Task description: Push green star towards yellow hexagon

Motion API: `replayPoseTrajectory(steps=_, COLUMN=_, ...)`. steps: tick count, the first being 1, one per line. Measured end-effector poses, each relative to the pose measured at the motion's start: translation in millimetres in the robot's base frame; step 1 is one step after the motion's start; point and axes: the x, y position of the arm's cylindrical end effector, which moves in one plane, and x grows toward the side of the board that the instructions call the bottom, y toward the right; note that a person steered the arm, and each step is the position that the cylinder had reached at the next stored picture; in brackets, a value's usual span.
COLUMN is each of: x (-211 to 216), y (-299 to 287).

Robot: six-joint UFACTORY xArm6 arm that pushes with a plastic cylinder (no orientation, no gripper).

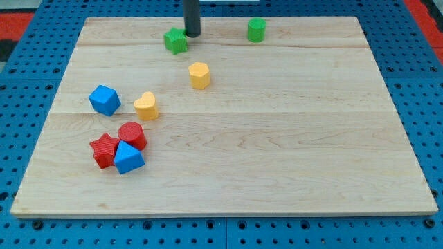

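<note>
The green star (176,41) lies near the view's top, left of centre on the wooden board (277,138). The yellow hexagon (199,75) sits below and slightly right of it, a short gap apart. My tip (192,35) comes down from the top edge and stands right beside the green star's upper right side, touching or nearly touching it.
A green cylinder (257,30) stands at the top, right of the tip. A yellow heart (146,106) and a blue cube (104,99) lie at the left. A red star (104,150), a red cylinder (131,135) and a blue block (128,158) cluster at lower left.
</note>
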Motion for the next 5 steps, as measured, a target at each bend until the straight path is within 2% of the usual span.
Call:
replayPoseTrajectory(steps=2, x=-1.2, y=-50.7)
replayPoseTrajectory(steps=5, x=43.0, y=-37.7)
